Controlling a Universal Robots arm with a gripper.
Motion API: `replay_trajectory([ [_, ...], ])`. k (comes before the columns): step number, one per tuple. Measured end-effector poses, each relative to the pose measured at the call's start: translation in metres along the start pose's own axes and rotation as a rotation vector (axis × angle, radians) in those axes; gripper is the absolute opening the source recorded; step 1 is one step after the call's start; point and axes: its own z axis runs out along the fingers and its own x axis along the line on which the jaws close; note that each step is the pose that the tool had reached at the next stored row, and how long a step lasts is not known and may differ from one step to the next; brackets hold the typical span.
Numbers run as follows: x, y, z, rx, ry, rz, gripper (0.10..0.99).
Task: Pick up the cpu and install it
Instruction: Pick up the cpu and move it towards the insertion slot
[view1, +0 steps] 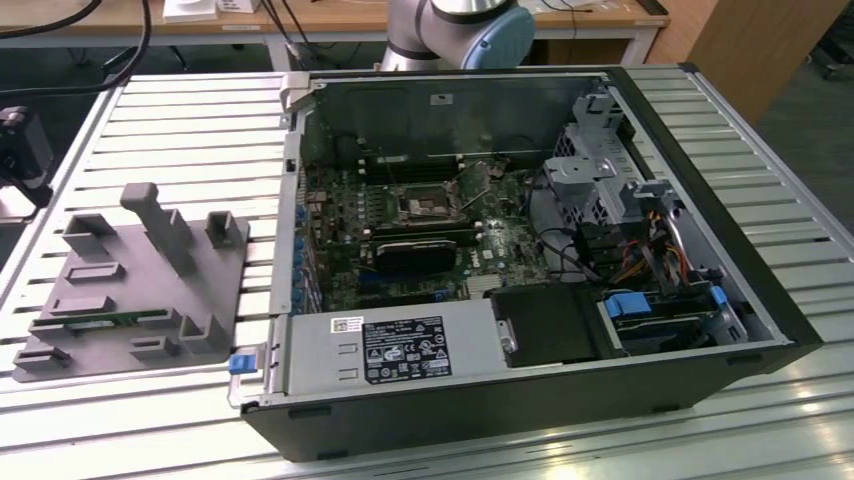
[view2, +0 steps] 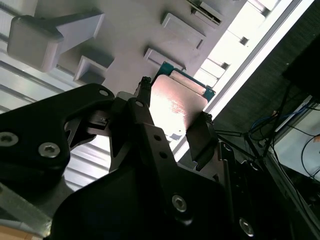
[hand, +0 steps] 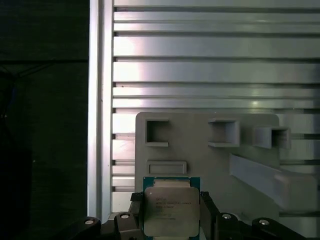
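Cpu (hand: 171, 210) is held in the gripper (hand: 171, 202). In the first wrist view the two black fingers (hand: 136, 206) stand one at each side edge of the chip and press against it, so the claw is clamped on the cpu. The silvery top faces the camera and the thin green edge shows around it. In the second wrist view the chip looks level between the fingers, not tilted.

Behind the chip lies the grey fixture (hand: 200, 150) with its shallow pockets and upright blocks. The cpu seems to be apart from it, raised above the plate and not resting in a pocket. Under the fixture is the slatted metal table (hand: 210, 70).

In the exterior view the fixture (view1: 134, 280) stands at the exterior view's left on the same table. Just beside it, toward the exterior view's right, the open computer case (view1: 721, 200) lies on its side. The motherboard (view1: 400, 260) is inside, and the square black-framed socket (view1: 424, 207) is near its middle. Whether the socket cover is open is too small to tell.

I judge that the picking step is done and the carrying to the case is in hand. The install calls for a firm, level grip, the chip squared to the socket frame in the correct turn, and a gentle, straight lowering, because the case walls and cables are close around
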Motion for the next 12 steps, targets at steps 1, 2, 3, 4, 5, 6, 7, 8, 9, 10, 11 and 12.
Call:
replay_trajectory([
  [1,0.0000,0.0001,-0.0006,0.000,-0.0001,0.000,0.533],
  [2,0.0000,0.0002,-0.0013,0.000,0.0000,0.000,0.533],
  [3,0.0000,0.0003,-0.0020,0.000,0.0000,0.000,0.533],
  [4,0.0000,0.0006,-0.0027,0.000,0.0000,0.000,0.533],
  [5,0.0000,0.0008,-0.0036,0.000,0.0000,0.000,0.533],
  [6,0.0000,0.0009,-0.0044,0.000,-0.0001,0.000,0.533],
  [7,0.0000,0.0011,-0.0052,0.000,0.0000,0.000,0.533],
  [8,0.0000,0.0013,-0.0060,0.000,0.0000,0.000,0.533],
  [9,-0.0001,0.0014,-0.0068,0.000,0.0000,0.000,0.533],
  [10,-0.0001,0.0015,-0.0075,0.000,0.0001,0.000,0.533],
  [11,0.0000,0.0017,-0.0082,0.000,0.0000,0.000,0.533],
  [12,0.0000,0.0019,-0.0090,0.000,0.0000,0.000,0.533],
])
